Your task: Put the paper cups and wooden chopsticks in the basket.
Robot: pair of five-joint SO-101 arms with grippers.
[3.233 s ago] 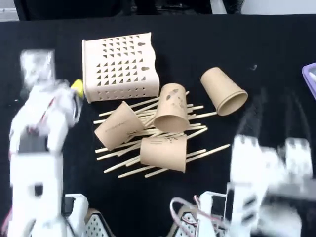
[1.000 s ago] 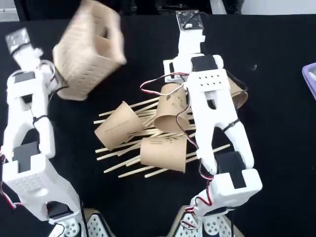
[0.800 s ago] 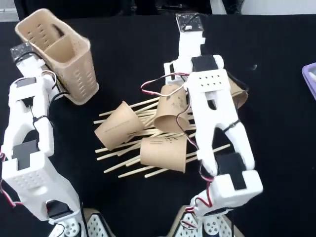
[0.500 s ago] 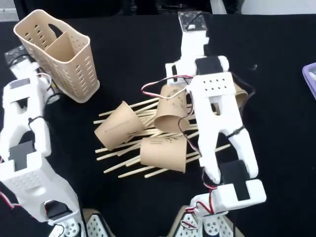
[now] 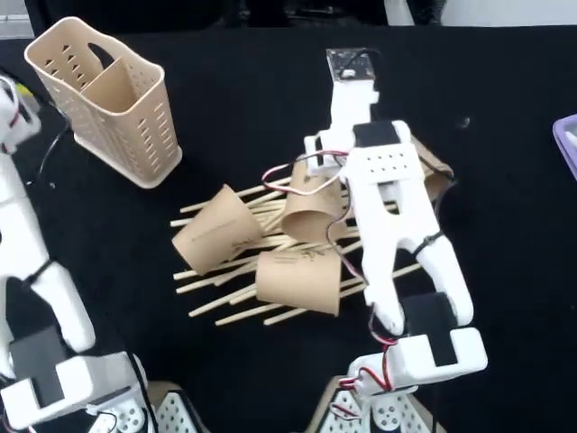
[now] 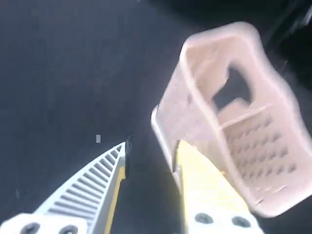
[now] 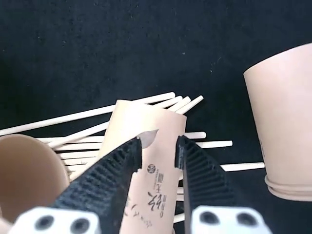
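Far-left corner of the table [image 5: 505, 108]: the basket [image 5: 104, 99], on its side beside the wooden chopsticks [image 5: 267, 200] 3 s ago, has been hoisted by the L arm [image 5: 41, 298], stood upright & let go. The left gripper [image 6: 152, 146], jaws spread, has pulled back twd the table edge. The R arm [image 5: 397, 225], then high at the near edge, has swung out over the pile. The right gripper [image 7: 158, 141] has settled, jaws parted, over the middle paper cup [image 5: 311, 203].

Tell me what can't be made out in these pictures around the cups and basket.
- Far paper cup: high view, mostly hidden under the right arm.
- Chopsticks: high view, count unclear, other paper cups lie across them.
- Basket floor: high view, its own walls hide it.
- Purple object: high view, cut off by the edge.
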